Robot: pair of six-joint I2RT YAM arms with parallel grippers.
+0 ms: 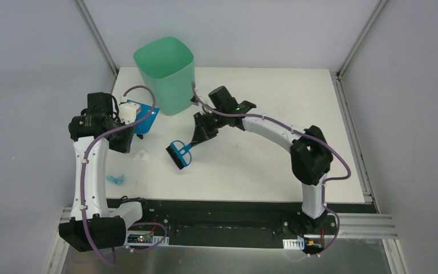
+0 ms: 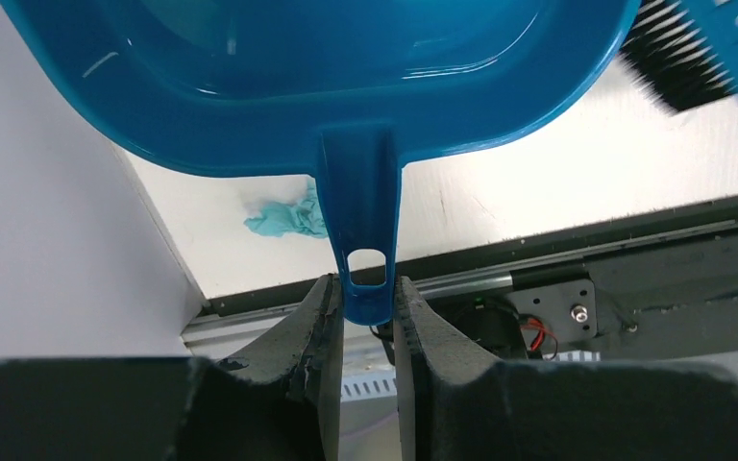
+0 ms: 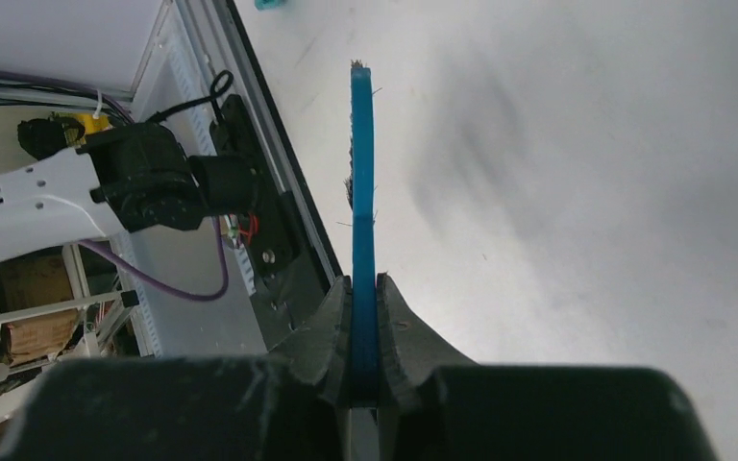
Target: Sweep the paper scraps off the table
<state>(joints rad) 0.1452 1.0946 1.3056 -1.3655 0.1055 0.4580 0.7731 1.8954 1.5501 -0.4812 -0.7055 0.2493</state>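
From the left wrist, the left claw (image 2: 367, 298) pinched the handle of the blue dustpan (image 2: 327, 86). The glossy pan showed no scraps in the part visible. A light-blue paper scrap (image 2: 288, 219) lay on the tabletop (image 2: 557, 163) below the handle, near the front edge. The hand brush (image 2: 677, 67) sat at the upper right corner.

From the right wrist, the right claw (image 3: 364, 288) was pressed onto the brush's thin blue back, seen edge-on, with bare tabletop beneath.

From above, the dustpan was held just beside the mint-green bin (image 1: 165, 74), whose visible inside looked empty. The brush hung over the left part of the tabletop, toward the front. A white scrap (image 1: 142, 154) lay between brush and pan, and the light-blue one lay apart, nearer the left front corner.

The step in hand seemed to be gathering. The pan's lip should sit flat on the tabletop close behind the wads. Brush strokes should be short and low, since such light paper would likely flick aside.
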